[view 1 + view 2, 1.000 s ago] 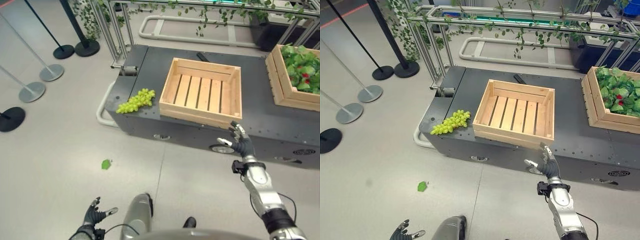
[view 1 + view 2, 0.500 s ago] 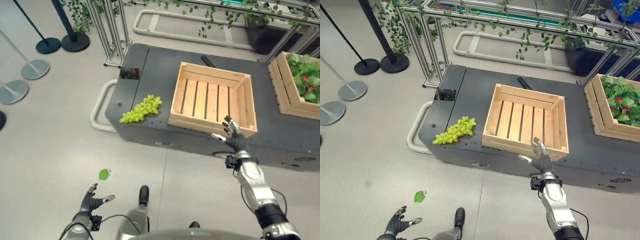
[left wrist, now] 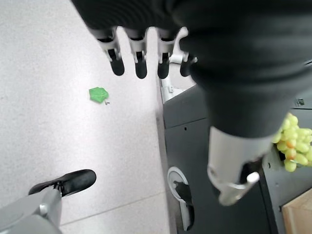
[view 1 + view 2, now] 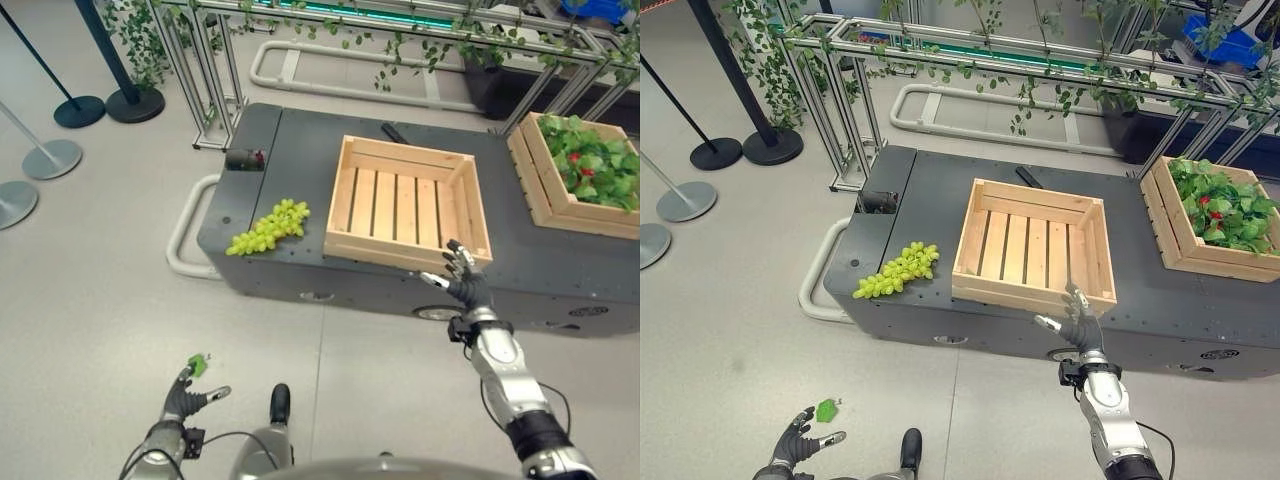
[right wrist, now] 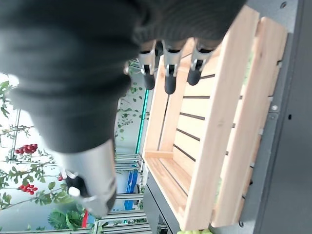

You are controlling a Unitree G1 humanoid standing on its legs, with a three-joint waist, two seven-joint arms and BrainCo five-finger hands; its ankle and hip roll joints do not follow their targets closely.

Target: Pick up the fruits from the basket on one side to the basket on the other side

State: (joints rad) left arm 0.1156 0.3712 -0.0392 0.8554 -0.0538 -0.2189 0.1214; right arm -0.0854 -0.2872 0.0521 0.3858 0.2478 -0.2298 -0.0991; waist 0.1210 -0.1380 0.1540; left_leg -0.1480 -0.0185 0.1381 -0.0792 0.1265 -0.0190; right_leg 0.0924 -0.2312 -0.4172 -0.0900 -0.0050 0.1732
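Observation:
A bunch of green grapes (image 4: 268, 227) lies on the dark platform (image 4: 300, 150), to the left of an empty wooden crate (image 4: 405, 203). A second wooden crate (image 4: 572, 175) at the right holds green leaves and red fruit. My right hand (image 4: 463, 284) is raised just in front of the empty crate's near right corner, fingers straight and spread, holding nothing; its fingers (image 5: 166, 73) show against the crate's slats (image 5: 219, 117). My left hand (image 4: 186, 396) is held well above the floor, open and empty, with the grapes (image 3: 290, 148) off to its side.
A small green leaf (image 3: 98, 94) lies on the floor near my left hand. Stanchion bases (image 4: 52, 158) stand at the far left. A metal frame hung with vines (image 4: 970, 45) runs behind the platform. A black bar (image 4: 393, 133) lies behind the empty crate.
The camera has shifted, so the whole scene sits differently. My right hand is still near the crate's near right corner. My left hand stays well above the floor.

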